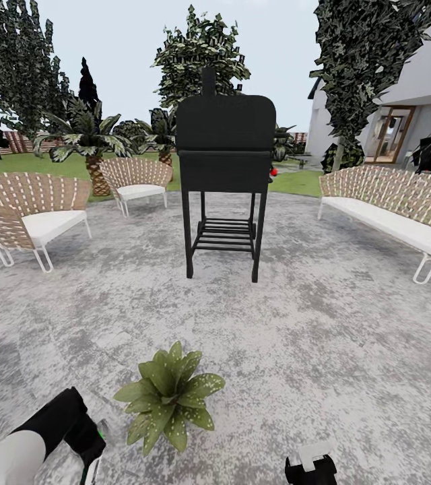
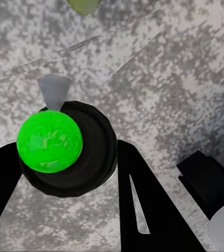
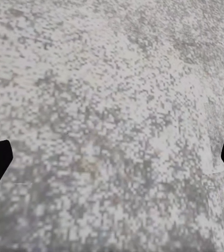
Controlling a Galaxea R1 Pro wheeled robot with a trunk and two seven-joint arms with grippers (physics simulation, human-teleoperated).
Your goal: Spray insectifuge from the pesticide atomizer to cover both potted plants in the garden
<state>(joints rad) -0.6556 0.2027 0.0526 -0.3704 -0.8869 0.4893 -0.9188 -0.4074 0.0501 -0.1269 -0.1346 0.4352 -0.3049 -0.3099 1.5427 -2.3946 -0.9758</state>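
Note:
One potted plant (image 1: 169,398), a low rosette of pointed green leaves with small pale specks on them, stands on the patio just ahead of me. My left gripper (image 1: 91,447) hangs beside it on its left, shut on the pesticide atomizer (image 2: 70,157). In the left wrist view the atomizer is a dark round body between the black fingers (image 2: 143,205). It carries a bright green ball and a pale nozzle (image 2: 54,90) aimed toward a leaf tip (image 2: 83,5). My right gripper (image 1: 310,465) is open over bare paving (image 3: 112,121). The second potted plant is out of view.
A black grill on legs (image 1: 225,175) stands mid-patio with a small red thing (image 1: 273,172) at its side. Wicker chairs (image 1: 27,212) (image 1: 137,180) sit on the left and a wicker sofa (image 1: 394,212) on the right. Lawn, palms and trees lie behind.

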